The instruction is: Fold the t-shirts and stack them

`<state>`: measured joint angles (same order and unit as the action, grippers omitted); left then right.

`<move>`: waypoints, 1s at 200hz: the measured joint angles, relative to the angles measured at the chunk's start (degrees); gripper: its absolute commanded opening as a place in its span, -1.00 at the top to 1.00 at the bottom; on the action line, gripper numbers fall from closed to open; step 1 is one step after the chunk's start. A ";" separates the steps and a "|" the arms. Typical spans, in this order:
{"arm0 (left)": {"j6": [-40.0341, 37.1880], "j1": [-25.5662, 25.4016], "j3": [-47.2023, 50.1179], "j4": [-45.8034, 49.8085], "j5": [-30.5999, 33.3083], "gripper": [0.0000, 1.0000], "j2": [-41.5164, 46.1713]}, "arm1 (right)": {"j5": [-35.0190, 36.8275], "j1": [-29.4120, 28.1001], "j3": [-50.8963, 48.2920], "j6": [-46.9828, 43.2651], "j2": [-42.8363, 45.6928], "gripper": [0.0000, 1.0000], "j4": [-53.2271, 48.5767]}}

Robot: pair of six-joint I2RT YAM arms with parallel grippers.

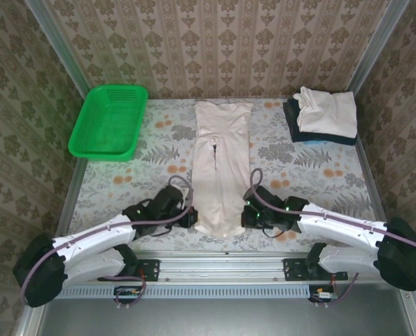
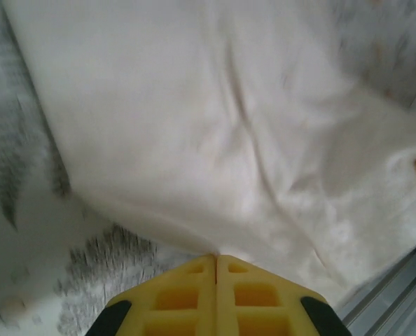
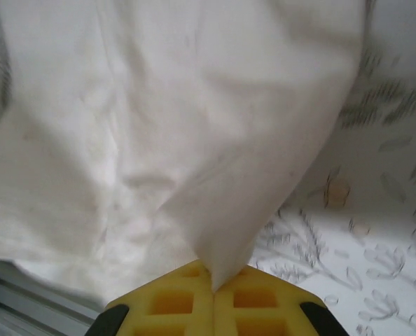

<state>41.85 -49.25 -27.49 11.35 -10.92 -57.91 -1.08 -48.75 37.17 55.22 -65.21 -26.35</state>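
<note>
Right wrist: t-shirt (image 3: pixel 180 126) corner between fingers (image 3: pixel 173 302)

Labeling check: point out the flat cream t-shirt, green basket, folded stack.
flat cream t-shirt (image 1: pixel 225 189): top view, middle of the cloth.
green basket (image 1: pixel 110 122): top view, bare floor.
folded stack (image 1: pixel 327 112): top view, top cream shirt.

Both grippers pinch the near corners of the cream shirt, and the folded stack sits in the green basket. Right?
No: the top view shows the stack on the table at far right, the basket far left. The left gripper and right gripper do pinch near corners of the shirt.
</note>
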 measured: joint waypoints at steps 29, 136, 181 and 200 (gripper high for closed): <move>-5.46 10.38 -9.55 0.46 -4.44 1.00 -7.56 | 0.63 8.26 8.09 -4.59 -5.73 0.88 -0.83; -17.09 28.63 -41.40 6.19 -18.12 1.00 -46.07 | -7.87 26.77 37.33 -17.64 -39.87 0.81 -0.04; -18.29 30.25 -47.45 8.55 -21.18 1.00 -54.60 | -10.82 29.05 42.88 -19.34 -46.82 0.79 -1.14; -18.71 30.64 -49.42 9.99 -22.18 1.00 -56.54 | -11.45 29.49 43.15 -19.50 -47.69 0.78 -1.49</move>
<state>23.14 -18.61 -76.90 21.34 -33.10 -114.45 -12.53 -19.27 80.31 35.73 -112.90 -27.83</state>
